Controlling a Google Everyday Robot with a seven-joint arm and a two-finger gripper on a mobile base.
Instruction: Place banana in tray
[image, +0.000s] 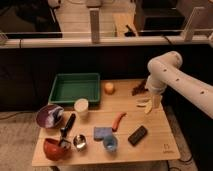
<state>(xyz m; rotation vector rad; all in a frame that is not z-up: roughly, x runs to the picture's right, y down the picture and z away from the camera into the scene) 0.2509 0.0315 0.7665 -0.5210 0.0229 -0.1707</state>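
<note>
The pale yellow banana (143, 104) lies on the wooden table (155, 142) near its right edge. My gripper (150, 106) hangs from the white arm and points down right at the banana, at its right side. It does not touch the banana. The green tray (75, 89) stands at the table's back left, with nothing in it, well to the left of the gripper.
A round orange fruit (108, 88) and a dark brown object (139, 88) lie at the back. A white cup (81, 107), purple bowl (49, 116), red bowl (54, 148), blue sponge (101, 133), blue cup (110, 145), orange-red vegetable (118, 120) and black block (137, 135) fill the front.
</note>
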